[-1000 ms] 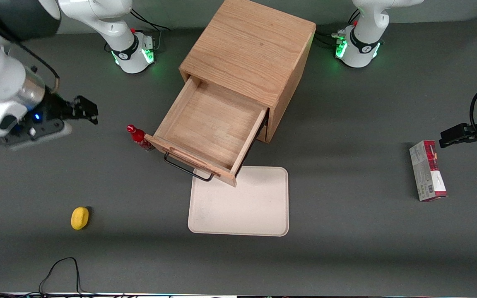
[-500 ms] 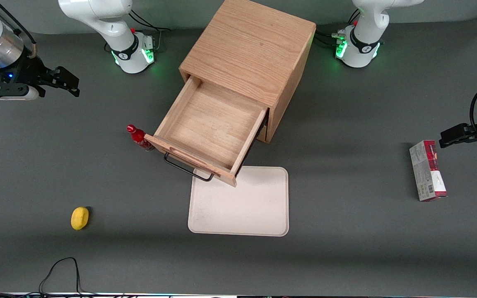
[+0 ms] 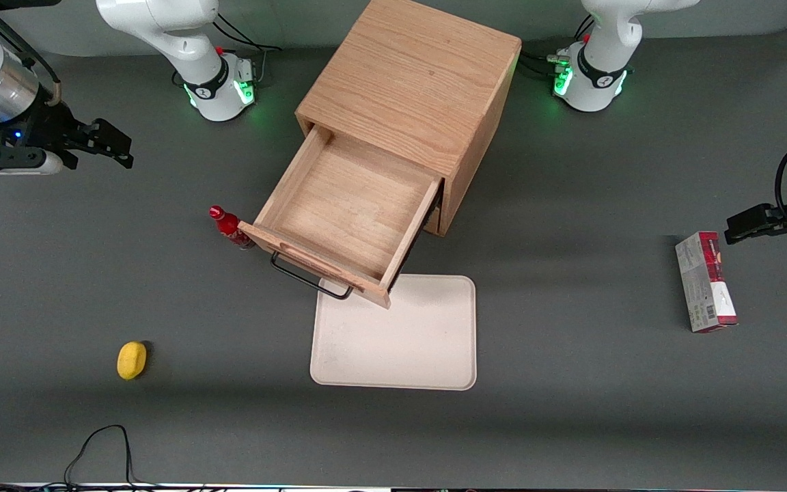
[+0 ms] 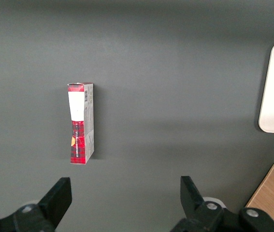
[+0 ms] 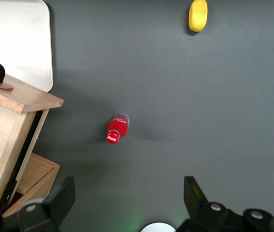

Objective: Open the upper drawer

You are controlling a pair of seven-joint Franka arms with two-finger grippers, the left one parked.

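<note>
Black two-finger gripper (image 3: 112, 141) of the right arm: fingers (image 5: 62, 198) spread wide, holding nothing, high over bare grey table (image 3: 161, 273) at the working arm's end. Small red-capped bottle (image 5: 117, 128) stands below the fingertips. Past it, light-oak upper drawer (image 3: 346, 212) with black wire handle (image 3: 308, 279) is pulled well out of boxy wooden cabinet (image 3: 414, 75), well apart from the fingers.

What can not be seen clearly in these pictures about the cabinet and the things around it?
- Lower drawer: the front view hides it under the open upper drawer; only a corner shows in the right wrist view.
- Red bottle: its side is partly hidden by the upper drawer's front.
- Open gripper, away from the cabinet: holds nothing.
</note>
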